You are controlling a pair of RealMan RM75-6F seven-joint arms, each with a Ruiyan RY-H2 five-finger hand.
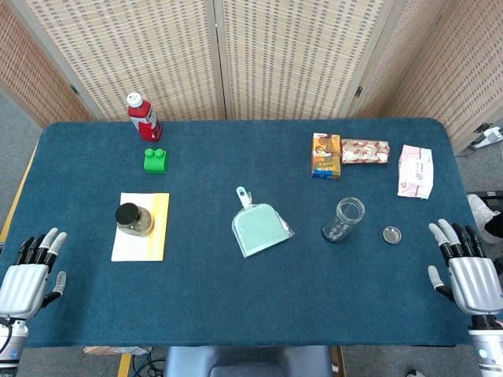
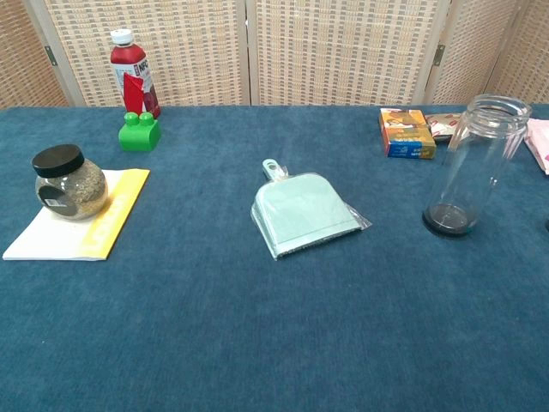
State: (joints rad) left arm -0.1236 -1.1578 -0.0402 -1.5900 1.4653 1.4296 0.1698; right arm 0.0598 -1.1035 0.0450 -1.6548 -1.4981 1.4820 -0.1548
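Both hands are spread and hold nothing: left hand (image 1: 30, 276) at the near left table edge, right hand (image 1: 469, 271) at the near right. Nearest the left is the jar (image 1: 134, 219) on a pad (image 1: 153, 239); nearest the right, a lid (image 1: 391, 233) beside the glass (image 1: 343, 219). No grasp has begun; either reach calls for moving inward first.

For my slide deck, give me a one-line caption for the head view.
Both open hands, left hand and right hand, rest at the blue table's edges around a dustpan.
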